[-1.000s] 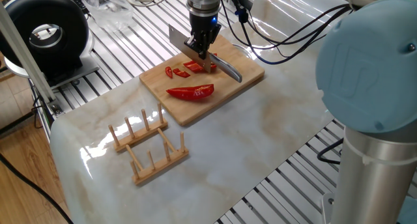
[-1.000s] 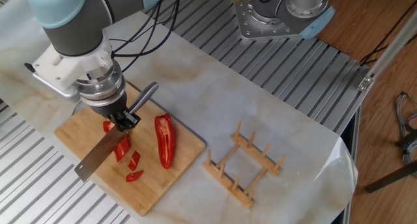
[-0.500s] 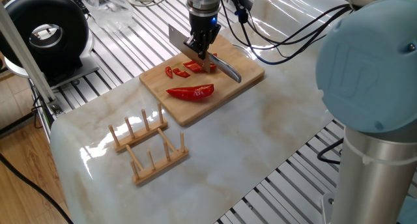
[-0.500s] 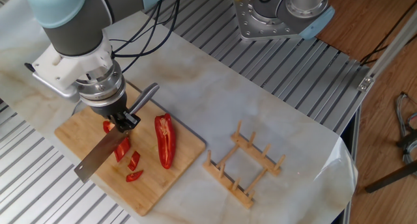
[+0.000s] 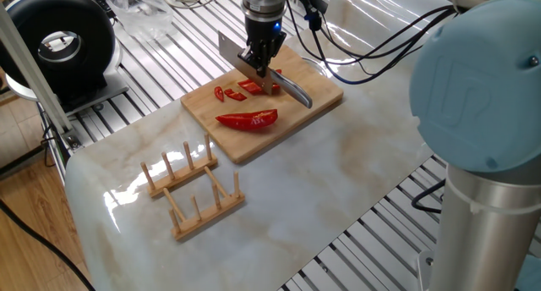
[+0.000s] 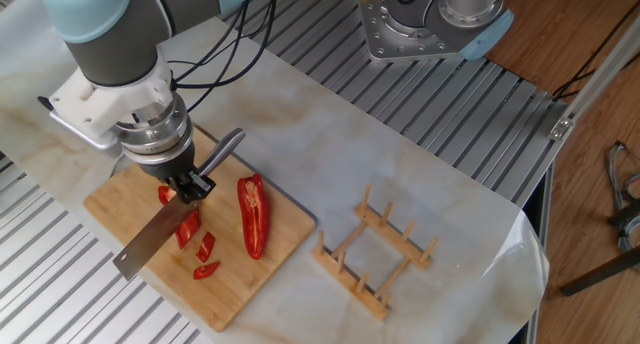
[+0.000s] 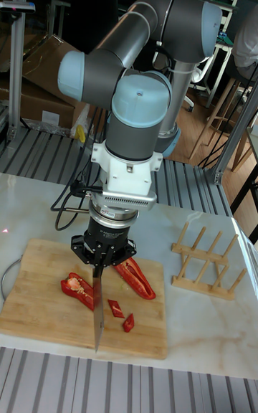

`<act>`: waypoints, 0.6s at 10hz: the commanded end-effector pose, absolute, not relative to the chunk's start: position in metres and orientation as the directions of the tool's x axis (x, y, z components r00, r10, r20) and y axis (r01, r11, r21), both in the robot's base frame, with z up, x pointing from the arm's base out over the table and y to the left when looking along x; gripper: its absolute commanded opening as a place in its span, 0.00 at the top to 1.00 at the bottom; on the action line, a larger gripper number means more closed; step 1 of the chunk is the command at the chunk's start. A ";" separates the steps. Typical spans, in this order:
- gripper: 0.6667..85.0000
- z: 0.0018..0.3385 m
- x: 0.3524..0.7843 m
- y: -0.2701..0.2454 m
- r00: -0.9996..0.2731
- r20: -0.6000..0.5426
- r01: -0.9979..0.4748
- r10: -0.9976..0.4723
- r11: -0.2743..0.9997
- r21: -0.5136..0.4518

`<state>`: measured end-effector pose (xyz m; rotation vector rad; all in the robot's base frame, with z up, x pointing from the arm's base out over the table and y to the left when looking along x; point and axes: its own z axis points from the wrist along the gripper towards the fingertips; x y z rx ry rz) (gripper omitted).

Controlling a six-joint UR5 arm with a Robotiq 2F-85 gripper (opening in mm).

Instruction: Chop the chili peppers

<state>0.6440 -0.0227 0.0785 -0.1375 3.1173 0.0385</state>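
Note:
On the wooden cutting board lie the chili peppers: one long red half, a shorter piece on the other side of the blade, and a few small cut bits. My gripper hangs over the board, shut on a knife. The blade stands on edge among the cut bits, its tip toward the board's edge. The knife's grey handle sticks out behind the fingers.
A wooden peg rack stands on the marble top beside the board. A black round device sits at the far left, cables trail behind the board, and a second arm's base is mounted on the slatted table.

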 end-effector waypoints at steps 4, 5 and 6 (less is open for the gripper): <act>0.99 0.077 0.643 -0.022 -0.995 -0.016 -0.100 -0.100 0.994 0.030; 0.99 0.077 0.643 -0.022 -0.995 -0.016 -0.102 -0.102 0.994 0.030; 0.99 0.076 0.643 -0.022 -0.995 -0.014 -0.103 -0.103 0.994 0.030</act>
